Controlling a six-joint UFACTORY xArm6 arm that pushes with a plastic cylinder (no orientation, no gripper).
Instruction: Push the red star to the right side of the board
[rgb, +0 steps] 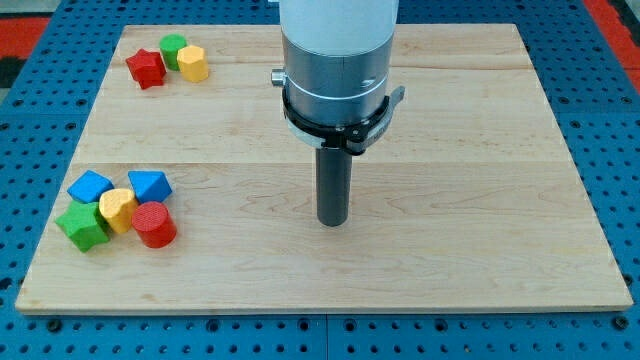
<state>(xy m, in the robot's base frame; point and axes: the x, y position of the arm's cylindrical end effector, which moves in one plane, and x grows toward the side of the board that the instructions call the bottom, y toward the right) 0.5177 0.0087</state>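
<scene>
red star (146, 68), pale wooden board (480, 200), blue pegboard (610, 120), dark rod (333, 185)

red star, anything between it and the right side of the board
Yes. The green block and yellow block sit right against the red star on its right. Beyond them only my tip, lower down.

Red star at the board's top-left corner

The red star (146, 68) lies flat on the wooden board (480, 120) near the view's top left (its points look chunky and rounded), touching or nearly touching a green block (173, 47) on its right; it sits far from the board's right side.
</scene>
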